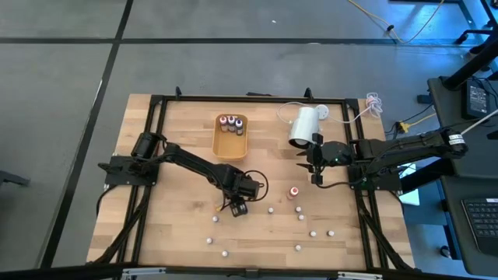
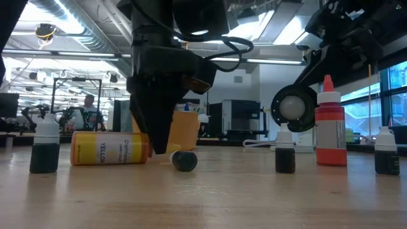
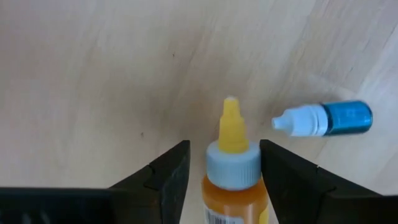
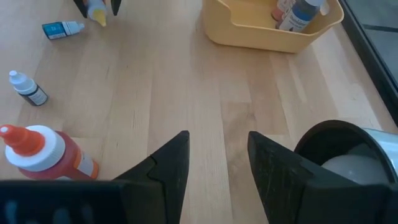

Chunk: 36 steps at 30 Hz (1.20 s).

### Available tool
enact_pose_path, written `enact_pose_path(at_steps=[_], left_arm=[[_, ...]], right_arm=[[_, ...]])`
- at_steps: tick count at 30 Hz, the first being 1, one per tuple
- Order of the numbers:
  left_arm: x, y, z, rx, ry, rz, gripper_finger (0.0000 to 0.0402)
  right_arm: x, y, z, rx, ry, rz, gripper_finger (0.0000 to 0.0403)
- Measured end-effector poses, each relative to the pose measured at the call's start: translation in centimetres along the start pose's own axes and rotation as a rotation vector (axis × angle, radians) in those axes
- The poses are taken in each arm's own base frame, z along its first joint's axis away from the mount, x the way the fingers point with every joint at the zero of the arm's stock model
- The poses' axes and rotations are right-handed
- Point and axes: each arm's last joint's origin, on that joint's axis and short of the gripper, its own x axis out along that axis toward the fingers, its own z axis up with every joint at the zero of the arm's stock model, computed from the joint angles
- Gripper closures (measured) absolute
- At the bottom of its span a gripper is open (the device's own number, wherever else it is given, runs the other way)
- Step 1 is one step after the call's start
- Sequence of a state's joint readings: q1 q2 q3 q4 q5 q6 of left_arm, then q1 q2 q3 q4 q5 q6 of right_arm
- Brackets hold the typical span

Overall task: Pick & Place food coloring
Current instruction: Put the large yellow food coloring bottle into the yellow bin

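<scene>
From above, the left gripper (image 1: 238, 205) sits low mid-table, nearer than the right gripper (image 1: 317, 165). At table height, the yellow bottle (image 2: 109, 148) lies flat. Left wrist: fingers straddle it lengthwise, seemingly not clamped. Right wrist: parted, empty.

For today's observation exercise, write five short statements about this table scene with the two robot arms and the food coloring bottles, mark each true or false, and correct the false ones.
1. The left gripper has a yellow bottle lying between its fingers. True.
2. The yellow tray holds no bottles. False: several bottles stand at its far end.
3. A small blue bottle lies on its side near the yellow bottle. True.
4. The right gripper is shut on the red bottle. False: its fingers are open with nothing between them, and the red bottle stands off to one side.
5. The large white cylinder stands upright in the tray. False: it lies on the table beside the right arm.
</scene>
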<state>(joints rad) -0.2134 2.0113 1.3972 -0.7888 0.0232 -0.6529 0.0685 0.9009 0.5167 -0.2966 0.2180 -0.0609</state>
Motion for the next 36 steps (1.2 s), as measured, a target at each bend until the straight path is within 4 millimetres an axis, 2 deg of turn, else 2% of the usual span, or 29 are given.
enact_pose_path(at_steps=[9, 17, 20, 24, 28, 32, 36], left_arm=[[0.0, 0.0, -0.2, 0.003, 0.009, 0.009, 0.0223], [0.0, 0.1, 0.0, 0.025, 0.005, 0.01, 0.0289], [-0.3, 0.4, 0.2, 0.018, -0.014, 0.019, 0.0292], [-2.8, 0.7, 0.4, 0.028, -0.107, 0.035, 0.0292], [-6.9, 0.9, -0.1, 0.071, -0.289, 0.127, 0.0292], [-10.0, 1.3, -2.5, 0.059, -0.539, 0.267, 0.0292], [-10.4, 2.1, -5.4, -0.017, -0.773, 0.2, 0.0292]], right_arm=[[0.0, 0.0, 0.0, 0.0, 0.0, 0.0, 0.0237], [0.0, 0.0, 0.0, 0.0, 0.0, 0.0, 0.0237], [0.0, 0.0, 0.0, -0.001, 0.0, 0.0, 0.0237], [0.0, 0.0, 0.0, -0.004, 0.0, 0.0, 0.0237], [0.0, 0.0, 0.0, -0.005, 0.0, 0.0, 0.0237], [0.0, 0.0, 0.0, -0.006, 0.004, 0.0, 0.0237], [0.0, 0.0, 0.0, -0.028, 0.003, 0.0, 0.0237]])
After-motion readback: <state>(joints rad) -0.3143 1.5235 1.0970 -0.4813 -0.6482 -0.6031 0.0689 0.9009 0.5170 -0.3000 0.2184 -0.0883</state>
